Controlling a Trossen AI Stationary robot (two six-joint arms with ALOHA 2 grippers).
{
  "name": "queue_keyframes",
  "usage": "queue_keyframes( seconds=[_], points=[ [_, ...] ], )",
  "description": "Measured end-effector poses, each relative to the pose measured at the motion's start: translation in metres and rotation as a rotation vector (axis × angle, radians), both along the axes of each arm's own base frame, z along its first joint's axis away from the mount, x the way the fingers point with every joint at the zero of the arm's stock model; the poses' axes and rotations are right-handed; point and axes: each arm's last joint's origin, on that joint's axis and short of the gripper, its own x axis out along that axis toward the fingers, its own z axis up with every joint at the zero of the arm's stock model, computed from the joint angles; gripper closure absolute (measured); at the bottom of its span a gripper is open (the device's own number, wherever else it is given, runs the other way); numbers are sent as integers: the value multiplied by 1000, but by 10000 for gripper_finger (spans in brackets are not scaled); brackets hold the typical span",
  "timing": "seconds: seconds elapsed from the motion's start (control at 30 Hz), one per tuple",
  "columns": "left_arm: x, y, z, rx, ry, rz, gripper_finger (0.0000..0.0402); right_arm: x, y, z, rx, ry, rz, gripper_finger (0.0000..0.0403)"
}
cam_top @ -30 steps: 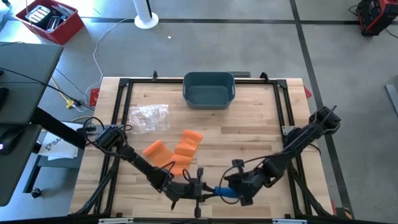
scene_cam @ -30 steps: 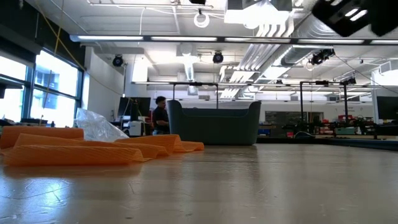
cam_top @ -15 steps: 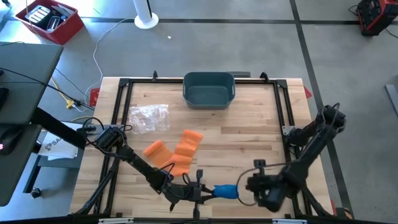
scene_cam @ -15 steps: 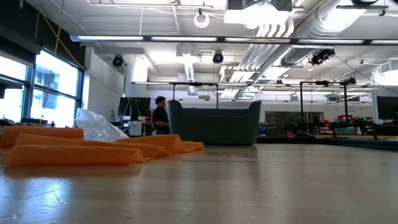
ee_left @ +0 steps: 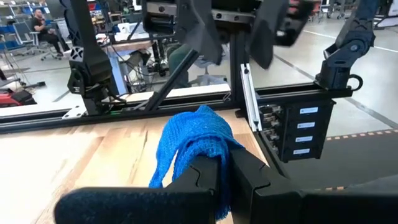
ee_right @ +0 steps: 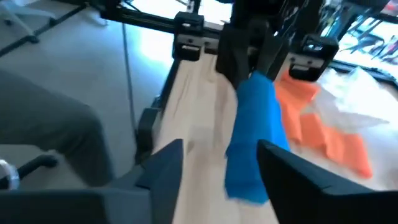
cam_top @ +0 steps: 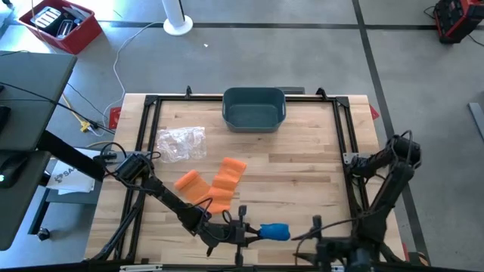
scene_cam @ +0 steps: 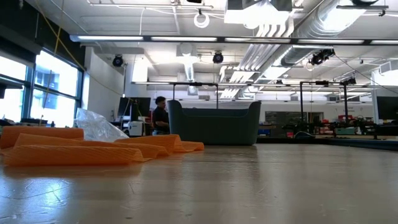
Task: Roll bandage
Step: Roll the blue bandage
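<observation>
Left gripper [cam_top: 243, 233] clamped on blue bandage [cam_top: 274, 230] at near table edge [cam_top: 302, 177]; right gripper [ee_right: 217, 163] spread wide, empty, off that edge. Mid-roll, by judgement. Next: bring right gripper in to catch the loose end.

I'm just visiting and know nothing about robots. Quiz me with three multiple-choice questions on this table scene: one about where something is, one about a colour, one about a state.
1. Where is the teal bin?
A. at the table's far edge, in the middle
B. beside the left arm's base
C. under the orange bandages

2. What colour is the bandage in the left gripper?
A. orange
B. blue
C. white

3. How does the right gripper stand?
A. shut on the bandage
B. open, off the bandage
C. shut on the plastic bag

Key: 1 A, the high view shows the bin centred at the far edge. 2 B, the left wrist view shows blue cloth pinched between its fingers. 3 B, its own wrist view shows the fingers spread, with the bandage beyond them.
</observation>
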Motion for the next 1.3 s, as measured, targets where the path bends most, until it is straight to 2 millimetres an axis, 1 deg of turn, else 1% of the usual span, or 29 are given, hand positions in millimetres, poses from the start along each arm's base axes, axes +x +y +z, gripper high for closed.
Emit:
queue_keyframes(
  seconds=[0.1,0.17,0.23,0.33,0.4,0.5,0.57,0.63,0.7,0.8,0.93,1.0,1.1,1.2,1.23,1.3],
  points=[
    [1,2,0,-2,0,4,396,18,-8,-5,-49,5,-31,170],
    [2,2,0,-6,0,9,396,29,-15,-8,-74,17,-67,157],
    [2,2,0,-7,1,9,396,40,-23,-9,-68,39,-83,152],
    [2,2,0,-8,0,9,396,52,-31,-12,-13,121,-27,151],
    [2,2,0,-7,1,9,396,59,-34,-15,20,173,11,151],
    [2,3,-1,-5,4,10,396,66,-36,-24,19,209,17,157],
    [1,2,-1,-6,4,9,396,67,-35,-29,7,222,14,168],
    [1,2,-1,-6,6,6,396,69,-35,-33,7,227,4,188],
    [1,2,-1,-14,7,6,396,70,-35,-36,12,231,-10,215],
    [1,2,-1,-48,9,11,391,69,-34,-36,16,233,-14,269],
    [1,3,-3,-62,37,12,362,66,-34,-37,-7,234,-23,341],
    [-1,4,-3,-55,85,21,343,63,-35,-40,-27,257,-35,366],
    [-9,10,1,-64,206,65,317,55,-37,-45,-48,314,-73,368],
    [-21,18,8,-87,330,118,300,46,-39,-49,-79,348,-111,368],
    [-24,21,11,-97,358,134,297,43,-39,-49,-91,353,-115,365],
    [-28,24,19,-120,359,145,292,37,-36,-50,-127,334,-124,356]
  ],
)
